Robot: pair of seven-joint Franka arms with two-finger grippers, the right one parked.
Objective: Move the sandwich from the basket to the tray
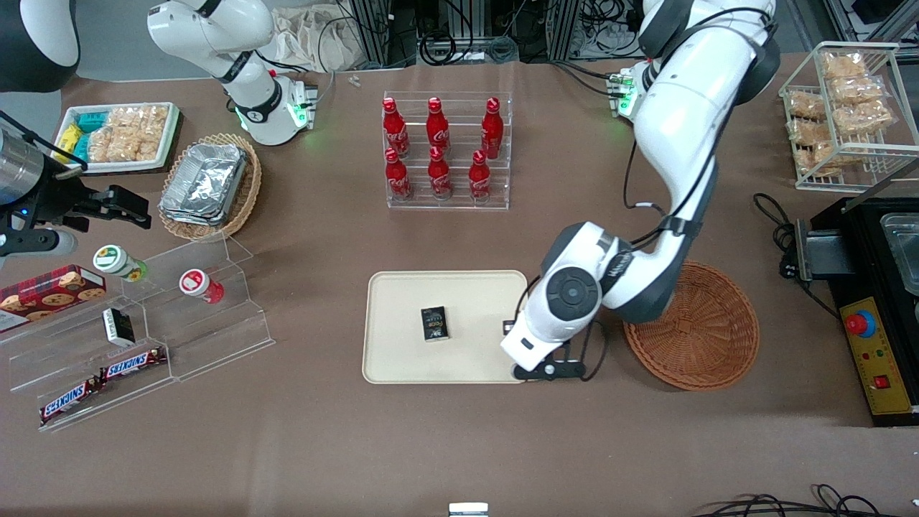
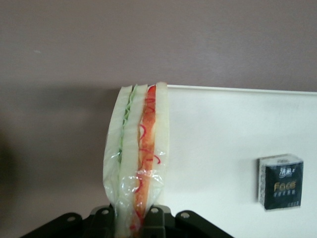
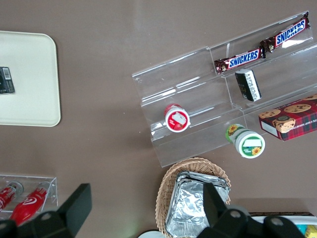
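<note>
The flat cream-beige rectangular tray (image 1: 402, 345) lies beside the round reddish-brown wicker basket (image 1: 707, 337). Over the tray's edge nearest that basket hangs the left gripper (image 2: 131, 218), its fingers (image 2: 101, 220) clamped on the clear-wrapped triangular sandwich (image 2: 138, 158), which juts out between them, above the tray's rim.

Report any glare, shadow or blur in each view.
Front view: soft arm shadow across the basket. Left wrist view: gripper, shut on the sandwich, casts a dark shadow by the tray; wrap glints. Right wrist view: acrylic shelf reflects light.
</note>
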